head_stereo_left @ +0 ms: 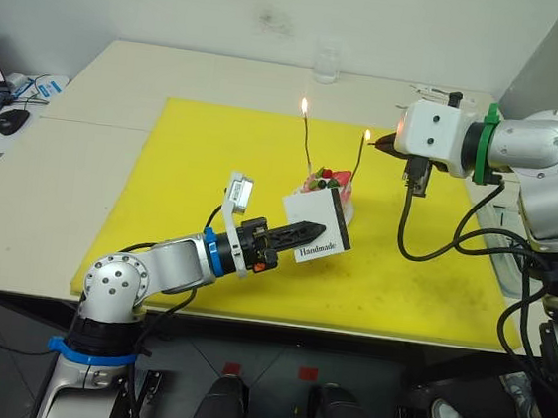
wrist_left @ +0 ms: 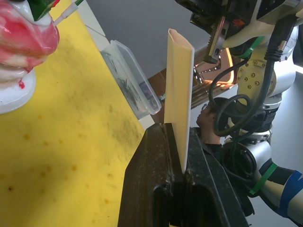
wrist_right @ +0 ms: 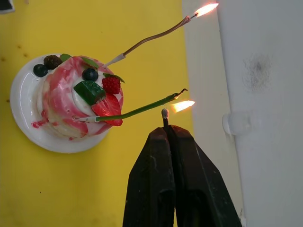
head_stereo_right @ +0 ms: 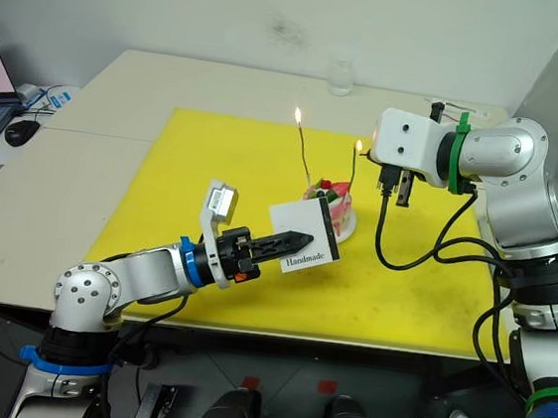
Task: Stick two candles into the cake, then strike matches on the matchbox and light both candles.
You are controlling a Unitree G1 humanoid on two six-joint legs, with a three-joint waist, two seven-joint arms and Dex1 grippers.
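From the head camera, the cake [head_stereo_left: 326, 196] sits mid-way across the yellow mat [head_stereo_left: 161, 187], and both candles [head_stereo_left: 308, 144] stand in it with flames at their tips. The left gripper [head_stereo_left: 308, 233] is clamped on the matchbox [head_stereo_left: 315, 226], holding it up just in front of the cake. The right gripper [head_stereo_left: 377, 146] hovers at the nearer candle's flame.

The left wrist view shows the box edge-on — thin card, light, easy to crush, so a grip low on its flat faces looks right, as it is now.

The right wrist view is the telling one: the right fingers are pressed together on a match [wrist_right: 164, 115], only its head poking out, just beside the flame of the green candle [wrist_right: 137, 111]. The other candle [wrist_right: 151, 38] burns well apart. These candles are wire-thin and lean already — judged flimsy, best held low near the cake. The match is brittle, so a light pinch near its tail suits it. Lighting looks all but complete.
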